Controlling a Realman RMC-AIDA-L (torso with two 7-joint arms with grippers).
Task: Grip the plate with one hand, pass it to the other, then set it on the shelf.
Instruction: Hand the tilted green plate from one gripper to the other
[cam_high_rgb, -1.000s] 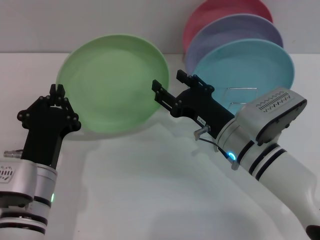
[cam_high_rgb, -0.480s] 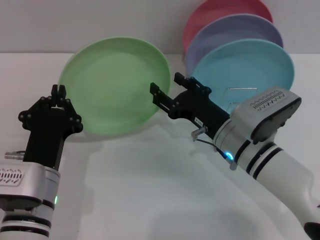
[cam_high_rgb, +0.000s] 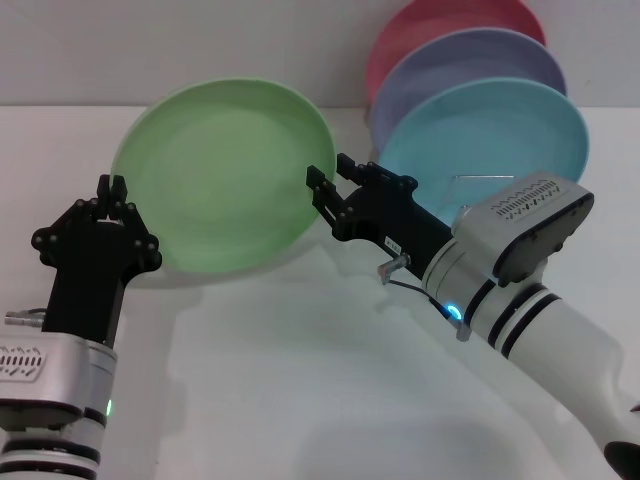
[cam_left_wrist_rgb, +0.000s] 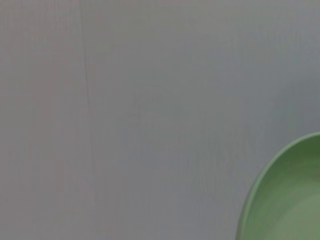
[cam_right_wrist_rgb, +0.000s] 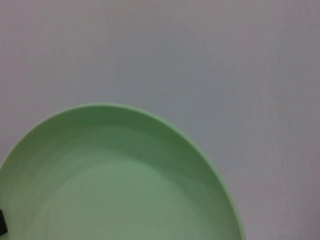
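Observation:
The light green plate is held up on edge above the white table, its face toward me. My left gripper is shut on its lower left rim. My right gripper is open at the plate's right rim, with its fingers on either side of the edge. The plate also fills the lower part of the right wrist view and a corner of the left wrist view. The wire shelf shows only as a thin silver loop in front of the turquoise plate.
A turquoise plate, a lavender plate and a pink plate stand on edge at the back right, behind my right arm. The white table stretches across the front.
My right gripper has moved left and reached the plate's right rim. The plate and my left gripper drifted slightly right, then back left.

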